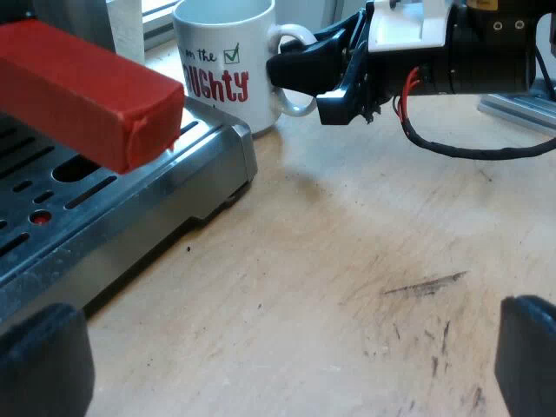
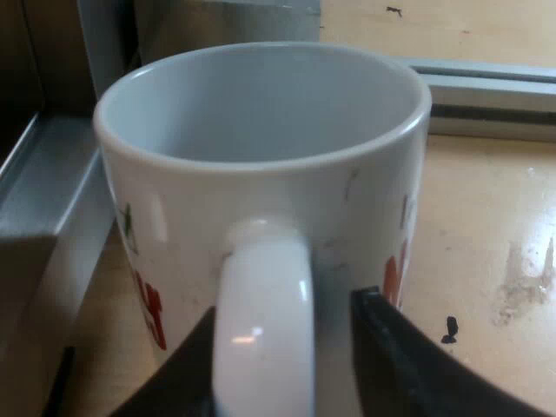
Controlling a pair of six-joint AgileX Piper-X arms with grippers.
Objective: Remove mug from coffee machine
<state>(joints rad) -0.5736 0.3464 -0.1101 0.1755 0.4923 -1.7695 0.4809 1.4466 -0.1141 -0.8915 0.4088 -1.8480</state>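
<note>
Black fingers [image 1: 43,365] of the left end effector [image 1: 282,360] are spread wide, holding nothing, over the desk [image 1: 347,261] near the coffee machine's drip tray [image 1: 130,208], above which a red handle end [image 1: 87,91] juts. White and upright, the mug [image 1: 228,65] stands on the desk just beside the tray's corner. At its handle [image 2: 261,330] the right end effector [image 2: 287,369] sits astride with fingers parted, a gap showing on one side.

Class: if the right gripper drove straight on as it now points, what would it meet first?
The white mug. Its handle sits between the fingers of the right gripper, so the handle or the wall behind it probably comes first.
</note>
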